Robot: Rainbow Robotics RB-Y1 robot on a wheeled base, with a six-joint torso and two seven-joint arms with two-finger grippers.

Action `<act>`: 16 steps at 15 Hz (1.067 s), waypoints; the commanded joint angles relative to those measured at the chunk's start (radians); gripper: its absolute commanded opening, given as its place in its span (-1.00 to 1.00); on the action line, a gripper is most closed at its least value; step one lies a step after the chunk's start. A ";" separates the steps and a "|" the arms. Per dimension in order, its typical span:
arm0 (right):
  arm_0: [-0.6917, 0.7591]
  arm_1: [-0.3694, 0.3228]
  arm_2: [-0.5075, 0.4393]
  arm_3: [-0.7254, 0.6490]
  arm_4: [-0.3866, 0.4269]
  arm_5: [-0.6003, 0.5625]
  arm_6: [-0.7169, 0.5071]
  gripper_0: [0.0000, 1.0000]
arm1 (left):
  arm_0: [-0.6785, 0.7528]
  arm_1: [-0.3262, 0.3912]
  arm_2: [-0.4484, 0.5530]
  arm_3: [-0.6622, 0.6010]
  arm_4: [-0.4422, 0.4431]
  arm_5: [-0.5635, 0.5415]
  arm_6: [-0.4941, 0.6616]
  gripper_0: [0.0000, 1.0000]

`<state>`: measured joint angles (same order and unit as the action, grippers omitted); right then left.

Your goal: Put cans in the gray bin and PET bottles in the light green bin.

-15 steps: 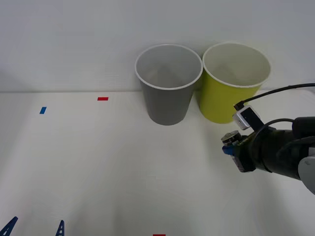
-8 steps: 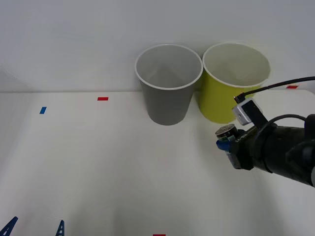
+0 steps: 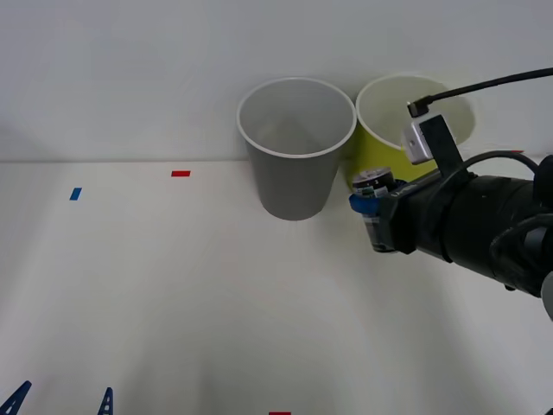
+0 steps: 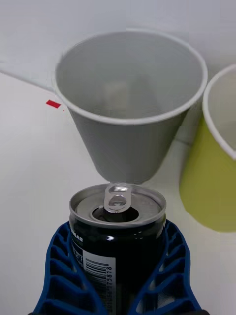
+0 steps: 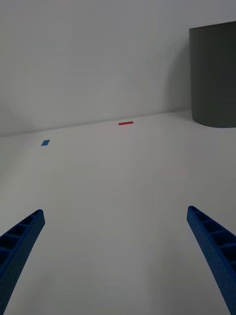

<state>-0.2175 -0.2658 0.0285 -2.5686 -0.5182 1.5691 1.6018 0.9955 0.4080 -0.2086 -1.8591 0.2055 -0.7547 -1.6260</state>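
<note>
White counter (image 3: 173, 285) carries the gray bin (image 3: 295, 147) beside the light green bin (image 3: 380, 177); right tool (image 4: 118, 275) grips the can (image 4: 117, 231) upright, raised near the gray bin; left tool (image 5: 118, 256) gapes wide, low over the counter.

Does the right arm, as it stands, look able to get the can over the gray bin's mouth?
Probably yes. The right claw holds the can upright beside the gray bin, nothing between them, but the can's top sits below the rim, so it must rise first.
</note>
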 commanded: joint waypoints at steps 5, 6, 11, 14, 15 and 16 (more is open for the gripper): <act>-0.132 -0.027 -0.093 -0.018 -0.204 0.000 -0.022 -1.00 | 0.000 0.000 0.000 0.000 0.000 0.000 0.000 1.00; -0.143 -0.029 -0.110 -0.018 -0.223 0.000 -0.023 -1.00 | 0.000 0.000 0.000 0.000 0.000 0.000 0.000 1.00; -0.293 0.019 -0.099 0.027 -0.191 0.000 -0.175 -1.00 | 0.000 0.000 0.000 0.000 0.000 0.000 0.000 1.00; -0.425 0.040 -0.081 0.120 -0.212 -0.014 -0.181 -1.00 | 0.000 0.000 0.000 0.000 0.000 0.000 0.000 1.00; -0.459 0.040 -0.062 0.160 -0.207 -0.035 -0.181 -1.00 | 0.000 0.000 0.000 0.000 0.000 0.000 0.000 1.00; -0.477 0.037 -0.038 0.203 -0.197 -0.081 -0.181 -1.00 | 0.000 0.000 0.000 0.000 0.000 0.000 0.000 1.00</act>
<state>-0.6682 -0.2278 -0.0373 -2.4121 -0.7232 1.5343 1.4212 0.9956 0.4080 -0.2086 -1.8592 0.2055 -0.7547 -1.6260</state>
